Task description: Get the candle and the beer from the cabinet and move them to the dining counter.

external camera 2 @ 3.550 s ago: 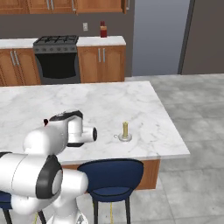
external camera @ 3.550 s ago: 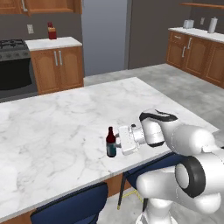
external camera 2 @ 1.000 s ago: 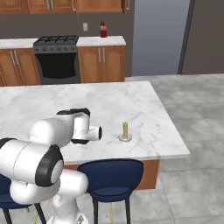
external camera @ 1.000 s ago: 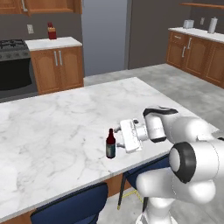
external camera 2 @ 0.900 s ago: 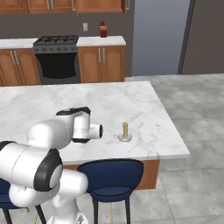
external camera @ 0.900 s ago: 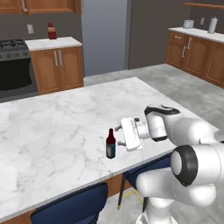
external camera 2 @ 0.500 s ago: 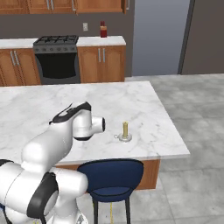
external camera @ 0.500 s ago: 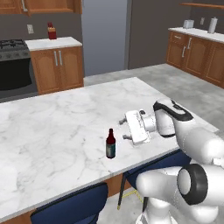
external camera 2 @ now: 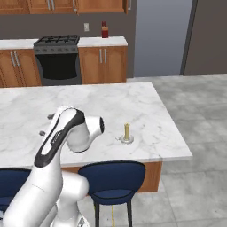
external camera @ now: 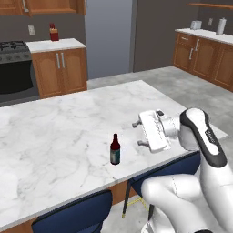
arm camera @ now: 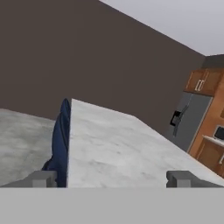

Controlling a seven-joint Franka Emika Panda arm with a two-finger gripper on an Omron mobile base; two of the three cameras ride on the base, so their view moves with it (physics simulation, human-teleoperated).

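Spread wide and empty, my gripper (external camera: 137, 134) hangs just above the dining counter (external camera: 59, 132), its fingers pointing past the beer (external camera: 115, 149) but well clear of it, so the bottle stands upright on its own near the edge with the blue chairs (external camera: 75, 216). Over on the right base view the candle (external camera 2: 127, 132) sits upright on the same marble top, near that edge too, so I judge both things delivered, and nothing calls for a grip
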